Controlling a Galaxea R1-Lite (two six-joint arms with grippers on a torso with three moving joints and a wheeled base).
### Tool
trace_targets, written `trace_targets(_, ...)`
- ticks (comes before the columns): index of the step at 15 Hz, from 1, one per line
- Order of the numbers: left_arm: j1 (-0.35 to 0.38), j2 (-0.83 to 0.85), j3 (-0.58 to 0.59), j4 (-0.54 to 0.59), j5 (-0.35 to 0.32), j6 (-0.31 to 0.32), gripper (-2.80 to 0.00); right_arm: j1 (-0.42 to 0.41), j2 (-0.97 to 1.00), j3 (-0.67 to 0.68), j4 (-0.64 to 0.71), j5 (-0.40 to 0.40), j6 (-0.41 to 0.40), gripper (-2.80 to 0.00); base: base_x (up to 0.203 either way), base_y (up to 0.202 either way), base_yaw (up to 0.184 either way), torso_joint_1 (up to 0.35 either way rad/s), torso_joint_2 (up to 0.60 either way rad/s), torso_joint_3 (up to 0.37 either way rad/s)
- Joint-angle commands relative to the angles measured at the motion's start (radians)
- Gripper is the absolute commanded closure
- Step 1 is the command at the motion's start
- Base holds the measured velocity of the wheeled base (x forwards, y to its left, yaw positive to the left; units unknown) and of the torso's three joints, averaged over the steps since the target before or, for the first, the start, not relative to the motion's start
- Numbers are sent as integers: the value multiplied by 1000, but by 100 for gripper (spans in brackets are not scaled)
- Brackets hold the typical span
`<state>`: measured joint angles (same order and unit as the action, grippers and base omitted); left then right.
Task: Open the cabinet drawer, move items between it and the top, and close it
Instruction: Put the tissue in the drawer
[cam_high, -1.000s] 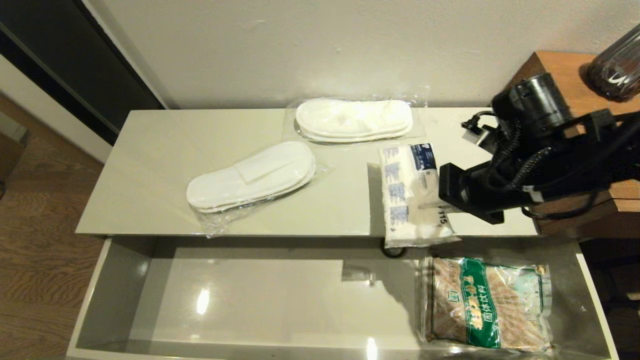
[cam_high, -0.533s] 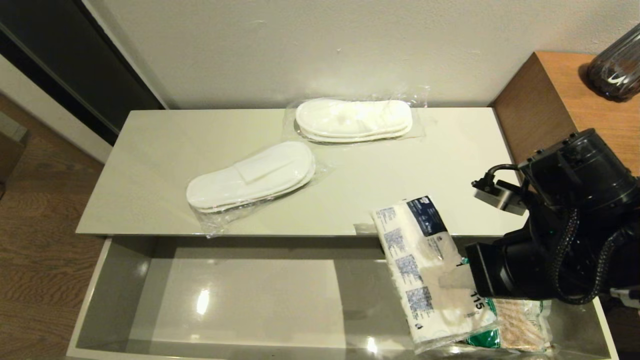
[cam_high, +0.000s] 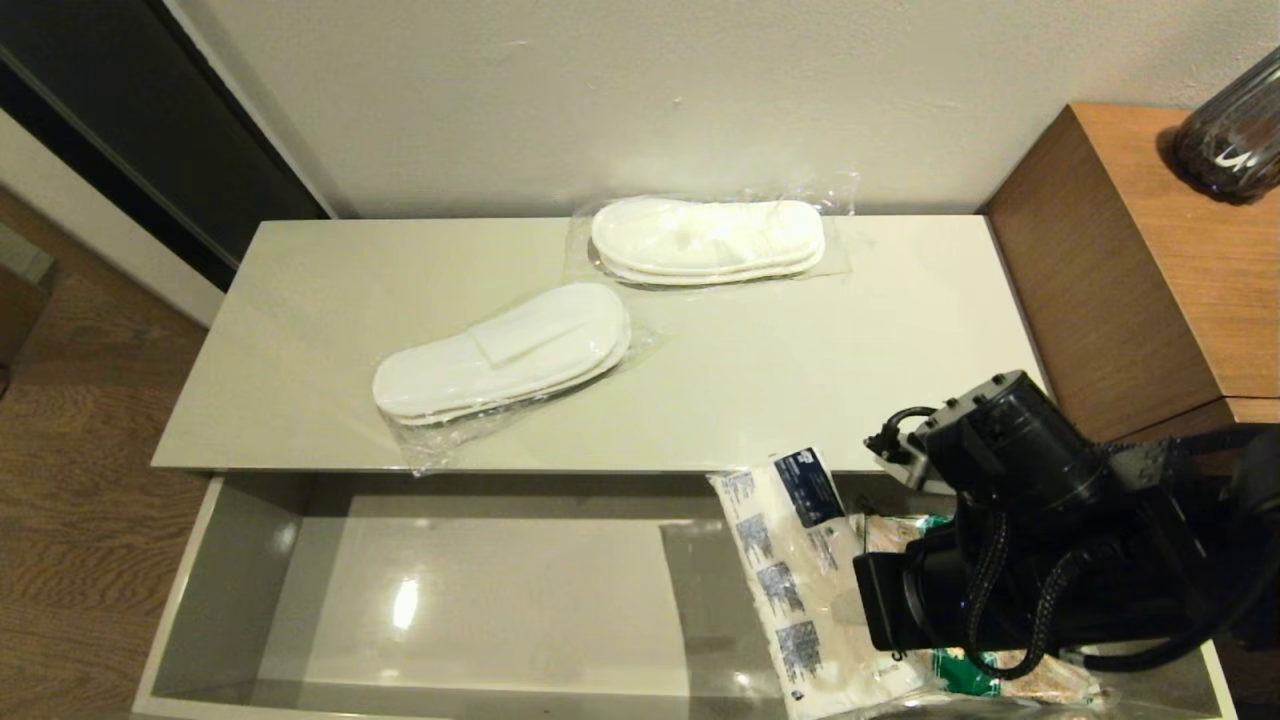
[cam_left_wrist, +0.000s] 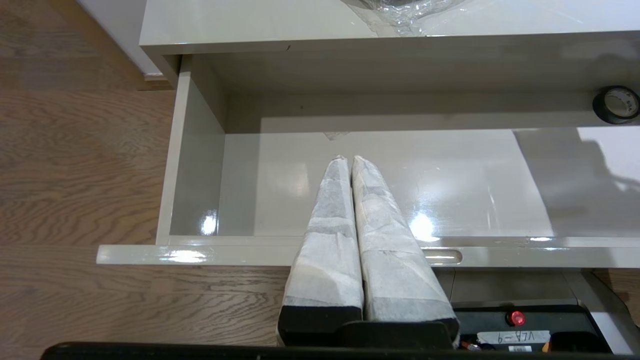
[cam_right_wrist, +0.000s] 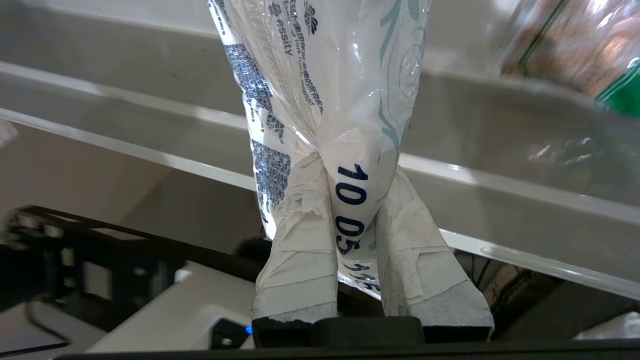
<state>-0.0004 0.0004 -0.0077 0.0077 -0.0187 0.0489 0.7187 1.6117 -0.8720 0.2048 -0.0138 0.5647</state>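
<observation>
The cabinet drawer stands pulled out below the top. Two clear-bagged pairs of white slippers lie on the top. My right gripper is shut on the white tissue pack with blue print, holding it over the drawer's right part. In the right wrist view the fingers pinch the tissue pack at its end. The green-banded bag of beige sachets lies in the drawer, mostly hidden under the arm. My left gripper is shut and empty, over the drawer's front rim.
A taller brown wood-grain unit with a dark bottle stands at the right. A black tape roll sits at the drawer's back. Wood floor lies to the left. The drawer's left and middle floor is bare.
My right gripper has carried the tissue pack off the top's front edge, toward me and down over the drawer's right part, covering a little of the green-banded bag.
</observation>
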Motion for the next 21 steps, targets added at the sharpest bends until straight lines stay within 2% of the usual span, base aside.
trace_targets(1,0,0,0,0,0,0,0,4,20,105,-107,1,6,0,0,0,0,0,0,0)
trace_targets(5,0,0,0,1,0,0,0,5,19,251,-215,-2,32,0,0,0,0,0,0,0)
trace_targets(10,0,0,0,0,0,0,0,-43,137,310,-408,-29,61,0,0,0,0,0,0,0)
trace_targets(12,0,0,0,-2,0,0,0,-89,180,311,-489,-55,62,0,0,0,0,0,0,0)
trace_targets(15,0,0,0,0,0,0,0,-170,187,275,-501,-68,54,0,0,0,0,0,0,0)
trace_targets(21,0,0,0,0,0,0,0,-183,221,269,-507,-69,52,0,0,0,0,0,0,0)
